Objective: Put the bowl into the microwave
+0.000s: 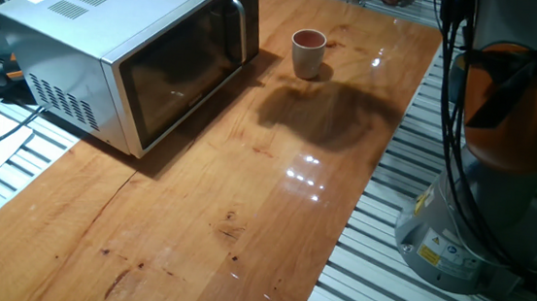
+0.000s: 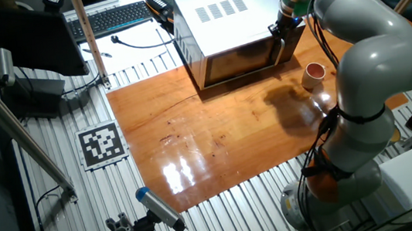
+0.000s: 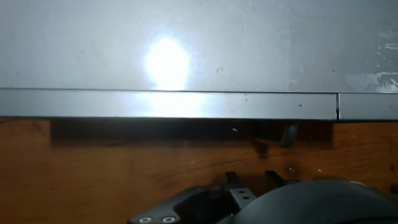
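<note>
Gleaming varnished wood table [image 1: 243, 217] w/ round cream bowl [image 1: 307, 54], boxy silver microwave [image 1: 112, 39].

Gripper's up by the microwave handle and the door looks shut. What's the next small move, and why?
Probably close on the handle and pull the door open. The microwave door appears shut, the gripper sits at its handle edge, and the bowl stands upright on the table, apart from the gripper. The fingers do not grip the handle yet.
</note>
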Available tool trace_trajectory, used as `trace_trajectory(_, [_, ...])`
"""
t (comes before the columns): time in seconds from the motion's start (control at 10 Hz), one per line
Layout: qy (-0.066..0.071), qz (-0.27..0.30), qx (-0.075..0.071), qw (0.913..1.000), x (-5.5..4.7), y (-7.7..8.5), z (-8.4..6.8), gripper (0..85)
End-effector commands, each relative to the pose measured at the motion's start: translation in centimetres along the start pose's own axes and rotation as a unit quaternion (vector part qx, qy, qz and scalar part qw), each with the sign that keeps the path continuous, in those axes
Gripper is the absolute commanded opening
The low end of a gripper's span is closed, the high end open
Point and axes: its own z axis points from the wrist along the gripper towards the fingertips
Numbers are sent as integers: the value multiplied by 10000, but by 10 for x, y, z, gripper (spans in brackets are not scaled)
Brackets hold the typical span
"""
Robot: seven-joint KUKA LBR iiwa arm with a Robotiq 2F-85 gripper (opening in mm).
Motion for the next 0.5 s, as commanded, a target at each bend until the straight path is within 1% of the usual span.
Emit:
trace_trajectory(0.0, [-12, -2, 1, 10000, -1, -2, 2, 340])
trace_trajectory(0.2, [-12, -39, -30, 10000, -4, -11, 12, 340])
trace_trajectory(0.3, [11, -32, -22, 10000, -6, -12, 14, 340])
trace_trajectory(0.4, [3, 6, -7, 10000, -6, -13, 14, 340])
